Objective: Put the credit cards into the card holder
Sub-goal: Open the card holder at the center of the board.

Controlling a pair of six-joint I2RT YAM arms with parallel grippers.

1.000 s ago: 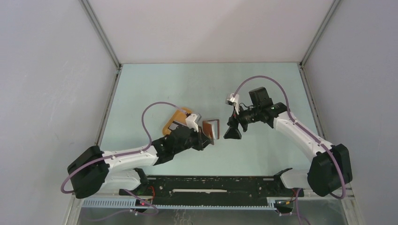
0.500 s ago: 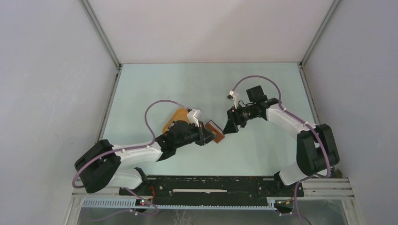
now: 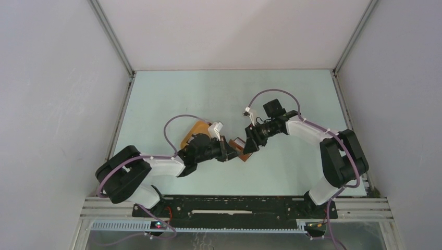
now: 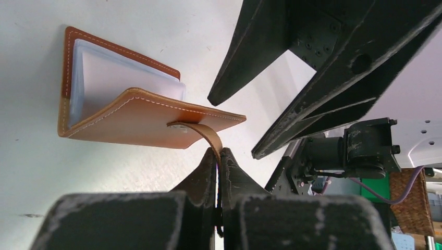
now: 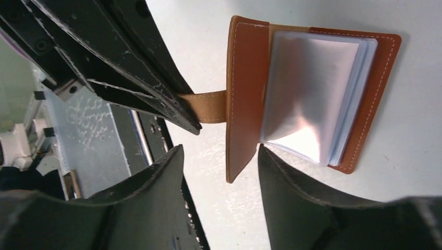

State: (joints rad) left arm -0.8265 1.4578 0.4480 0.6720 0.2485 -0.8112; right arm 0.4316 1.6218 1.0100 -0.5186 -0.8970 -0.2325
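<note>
The left hand (image 4: 219, 156) is pinching the strap (image 4: 200, 133) of the card holder (image 4: 130, 112), mid-frame overhead, propping its cover off the desk (image 3: 182, 94) while the right hand (image 5: 216, 156), released, is straddling the cover's edge to spread it

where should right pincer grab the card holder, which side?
On the card holder, grip the raised cover at its free edge, beside the strap the left pincer pinches. Come from the open side: the cover is lifted off the clear sleeves, so the right pincer can straddle it.
</note>
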